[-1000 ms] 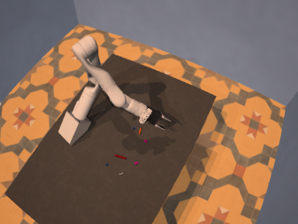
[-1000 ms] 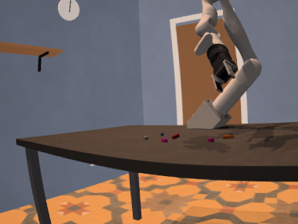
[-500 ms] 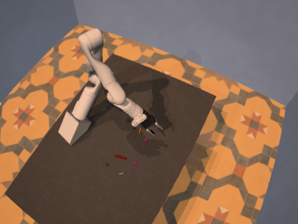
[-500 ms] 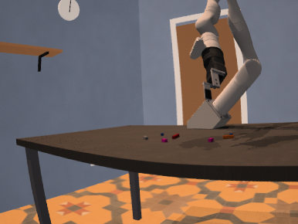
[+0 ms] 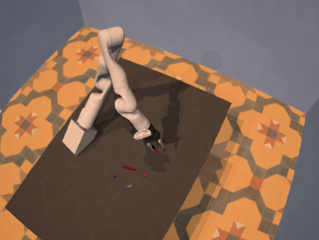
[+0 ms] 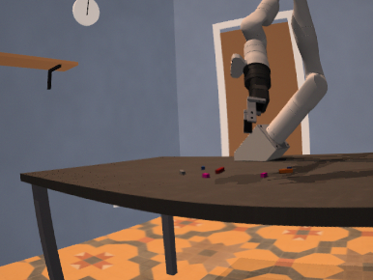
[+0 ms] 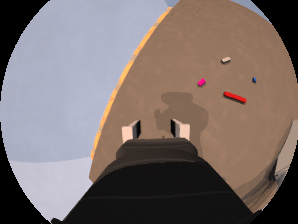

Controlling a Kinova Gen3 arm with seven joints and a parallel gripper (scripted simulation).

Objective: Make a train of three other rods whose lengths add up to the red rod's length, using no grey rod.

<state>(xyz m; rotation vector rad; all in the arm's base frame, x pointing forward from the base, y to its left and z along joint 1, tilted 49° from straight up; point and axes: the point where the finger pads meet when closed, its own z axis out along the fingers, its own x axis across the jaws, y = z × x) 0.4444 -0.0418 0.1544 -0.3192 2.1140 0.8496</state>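
The red rod (image 5: pixel 129 168) lies flat near the middle of the dark table; it also shows in the exterior view (image 6: pixel 219 170) and the wrist view (image 7: pixel 234 98). One magenta rod (image 5: pixel 145 175) lies just right of it. A second magenta rod (image 5: pixel 156 151) lies farther back, under my gripper. A blue rod (image 5: pixel 114 176) lies left of the red rod. An orange rod (image 6: pixel 286 170) lies near the second magenta rod (image 6: pixel 264 175); the arm hides it in the top view. My gripper (image 6: pixel 249 123) hangs well above the table, pointing down, open and empty.
A grey rod (image 5: pixel 130 186) lies in front of the red rod. The arm's base block (image 5: pixel 79 136) stands at the table's left side. The table's right edge (image 5: pixel 207 153) is a short way from the rods.
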